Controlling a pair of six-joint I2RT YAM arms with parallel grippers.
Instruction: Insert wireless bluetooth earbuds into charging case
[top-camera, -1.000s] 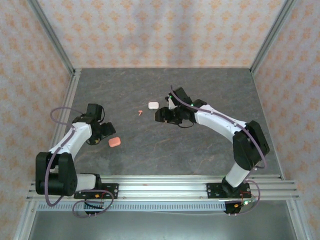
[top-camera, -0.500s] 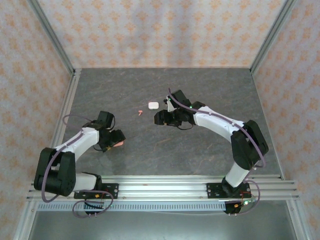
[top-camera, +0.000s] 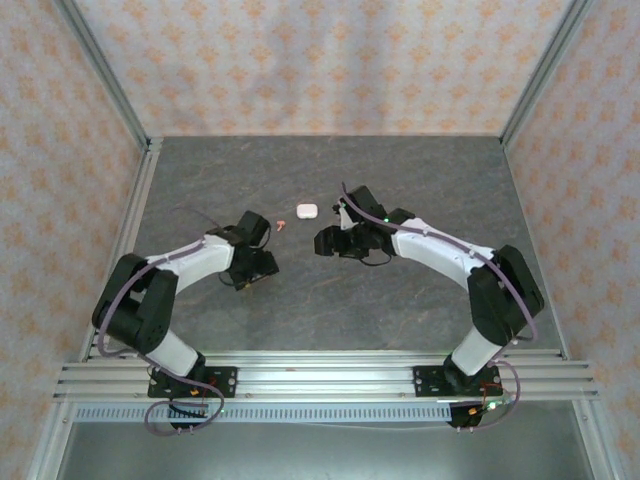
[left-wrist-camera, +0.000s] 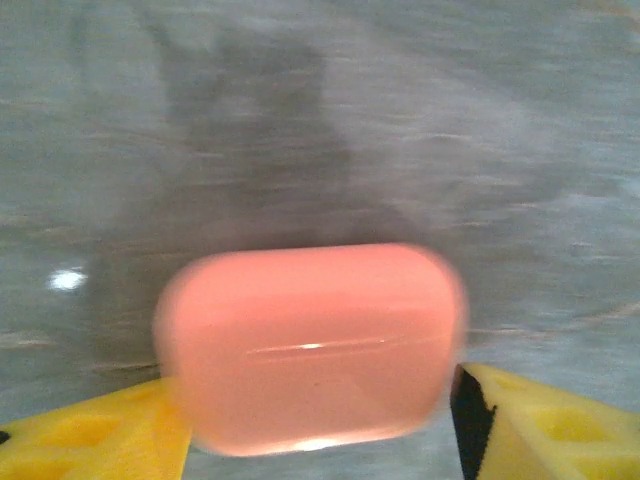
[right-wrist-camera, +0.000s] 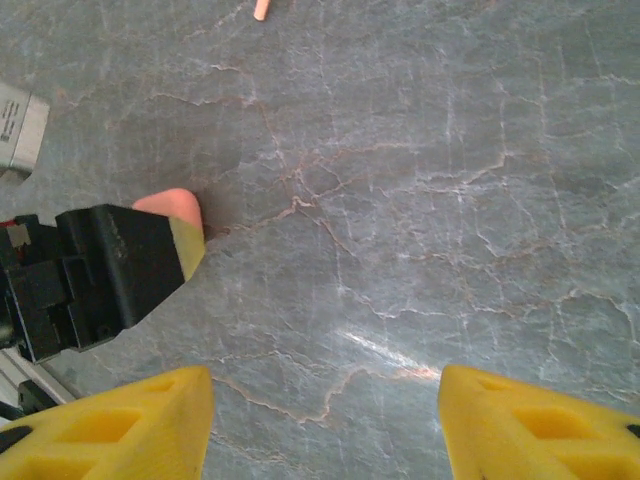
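Two grippers mid-bench, one loaded.
Left gripper (top-camera: 256, 271) clamps salmon-pink pebble-shaped plastic charging case (left-wrist-camera: 310, 345); right gripper (right-wrist-camera: 320, 420) spread wide over bare bench (top-camera: 400, 170). Tiny pink-red stemmed earbud (top-camera: 281, 223) lies near white pebble-shaped case (top-camera: 306, 210), bench centre.

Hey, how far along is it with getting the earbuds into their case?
Done: nothing yet; no earbud is seated in a case. In hand: the pink case, its seam closed, sits clamped between the fingers of the left gripper, while the right gripper hangs open and empty. Left: a pink earbud lies loose near the white case; a case must be opened and filled.
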